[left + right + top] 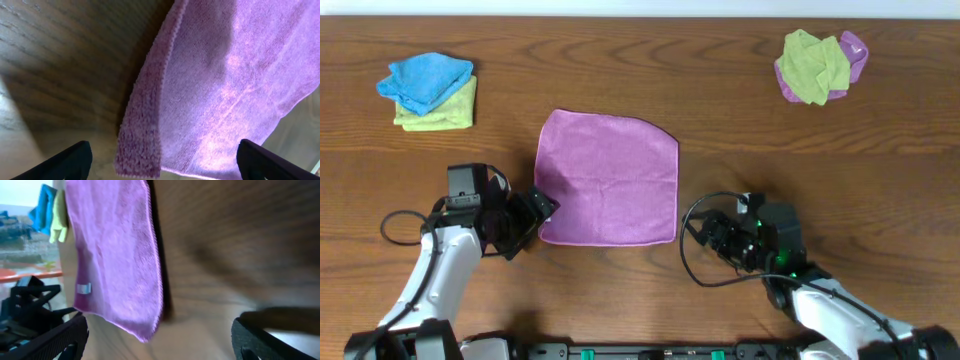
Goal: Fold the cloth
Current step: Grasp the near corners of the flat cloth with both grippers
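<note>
The purple cloth lies flat and spread out on the wooden table, in the middle. My left gripper is open at the cloth's near left corner; in the left wrist view that corner sits between the spread fingers. My right gripper is open just right of the cloth's near right corner; in the right wrist view that corner lies between the wide-open fingers. Neither gripper holds anything.
A bright blue cloth lies on a yellow-green cloth at the far left. A crumpled yellow-green cloth on a purple one sits at the far right. Cables loop beside both arms.
</note>
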Robot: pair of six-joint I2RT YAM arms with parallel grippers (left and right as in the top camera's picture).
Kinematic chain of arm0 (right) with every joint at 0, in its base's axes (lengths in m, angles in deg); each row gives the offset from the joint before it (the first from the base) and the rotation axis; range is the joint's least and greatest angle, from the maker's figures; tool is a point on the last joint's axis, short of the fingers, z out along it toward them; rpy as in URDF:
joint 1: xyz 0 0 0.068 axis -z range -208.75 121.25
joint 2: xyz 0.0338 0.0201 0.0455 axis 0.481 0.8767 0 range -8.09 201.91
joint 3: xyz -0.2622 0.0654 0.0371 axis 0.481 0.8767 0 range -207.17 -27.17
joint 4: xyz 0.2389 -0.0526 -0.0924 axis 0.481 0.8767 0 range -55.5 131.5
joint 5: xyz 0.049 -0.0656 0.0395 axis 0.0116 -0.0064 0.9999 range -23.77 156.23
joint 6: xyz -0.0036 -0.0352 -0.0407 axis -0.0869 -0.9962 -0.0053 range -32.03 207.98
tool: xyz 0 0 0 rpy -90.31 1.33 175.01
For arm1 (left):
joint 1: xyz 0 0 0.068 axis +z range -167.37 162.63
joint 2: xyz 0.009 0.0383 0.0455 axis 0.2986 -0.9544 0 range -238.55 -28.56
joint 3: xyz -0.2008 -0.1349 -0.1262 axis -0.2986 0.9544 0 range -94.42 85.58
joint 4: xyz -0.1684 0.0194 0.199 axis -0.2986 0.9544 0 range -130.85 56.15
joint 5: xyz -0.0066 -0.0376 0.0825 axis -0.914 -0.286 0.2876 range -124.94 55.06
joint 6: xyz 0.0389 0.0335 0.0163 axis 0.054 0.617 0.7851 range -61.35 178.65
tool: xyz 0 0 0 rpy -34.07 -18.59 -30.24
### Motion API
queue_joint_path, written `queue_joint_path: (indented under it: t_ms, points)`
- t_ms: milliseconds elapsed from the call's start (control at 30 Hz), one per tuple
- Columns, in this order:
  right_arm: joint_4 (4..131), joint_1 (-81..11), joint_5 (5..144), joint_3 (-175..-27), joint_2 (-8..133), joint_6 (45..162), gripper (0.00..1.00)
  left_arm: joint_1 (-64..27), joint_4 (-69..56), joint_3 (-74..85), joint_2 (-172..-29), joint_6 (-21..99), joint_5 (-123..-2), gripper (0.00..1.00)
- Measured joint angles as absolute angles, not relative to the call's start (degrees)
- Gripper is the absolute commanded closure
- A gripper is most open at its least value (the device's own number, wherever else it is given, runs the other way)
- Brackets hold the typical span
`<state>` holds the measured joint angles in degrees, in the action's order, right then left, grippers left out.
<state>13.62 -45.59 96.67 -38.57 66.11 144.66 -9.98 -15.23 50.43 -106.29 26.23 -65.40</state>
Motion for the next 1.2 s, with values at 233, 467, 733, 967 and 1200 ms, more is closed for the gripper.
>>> queue_joint_path:
  t_ms: [233, 467, 733, 967, 1200]
  points:
    - [11.89, -46.35, 96.89, -38.57, 67.18, 146.21, 0.08, -10.08, -16.54, 50.43, -108.50, 25.85, -65.40, 0.08]
    - [11.74, -46.35, 96.89, -38.57, 67.20, 146.87, 0.08, -12.53, -18.96, 50.36, -111.80, 25.26, -65.62, 0.16]
    - [11.52, -46.66, 96.93, -38.57, 67.29, 147.09, 0.07, -13.06, -19.23, 50.34, -113.59, 24.70, -65.40, 0.83]
    - [11.41, -50.18, 95.84, -38.64, 67.24, 147.28, 0.04, -13.06, -19.23, 50.36, -113.59, 24.35, -65.36, 0.94]
    - [10.10, -50.86, 95.51, -39.53, 69.60, 147.33, 0.07, -13.06, -19.12, 50.36, -113.59, 24.35, -65.71, 0.94]
